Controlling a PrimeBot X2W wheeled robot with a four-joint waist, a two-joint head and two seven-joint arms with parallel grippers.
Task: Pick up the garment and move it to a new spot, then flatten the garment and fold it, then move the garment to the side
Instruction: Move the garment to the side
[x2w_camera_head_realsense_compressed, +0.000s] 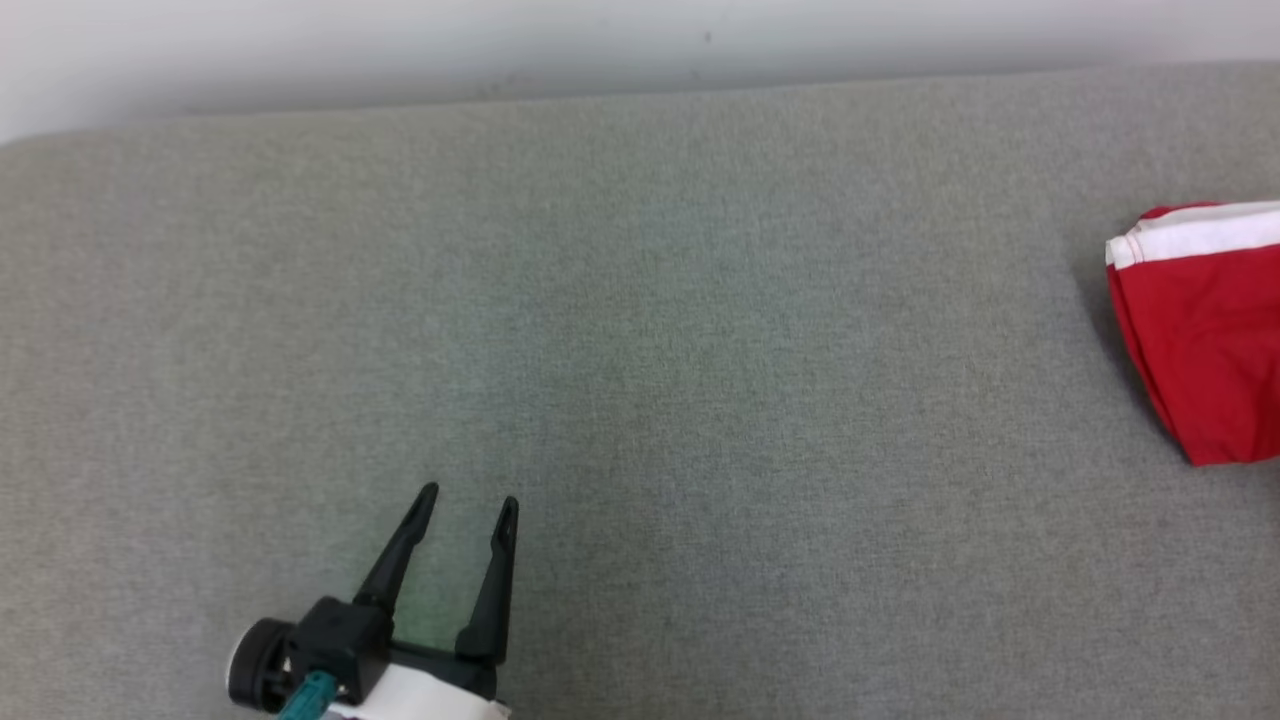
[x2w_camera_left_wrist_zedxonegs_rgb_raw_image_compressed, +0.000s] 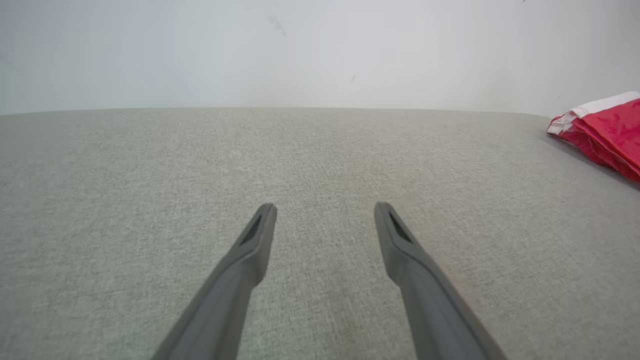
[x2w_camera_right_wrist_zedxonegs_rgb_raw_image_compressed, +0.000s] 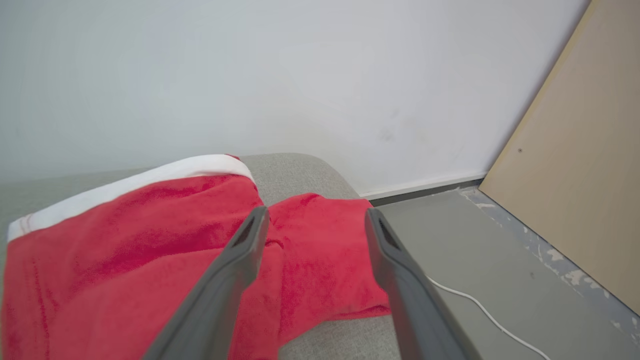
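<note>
The garment is red with a white band and lies folded at the right edge of the grey padded surface. The left wrist view catches the garment at its far right. In the right wrist view the garment spreads below my right gripper, whose fingers stand open just above the cloth with nothing between them. My left gripper is open over bare surface at the lower left, far from the garment. The left wrist view shows the left gripper empty.
A pale wall runs along the back of the surface. Past its right end, the right wrist view shows a grey floor with a white cable and a leaning tan board.
</note>
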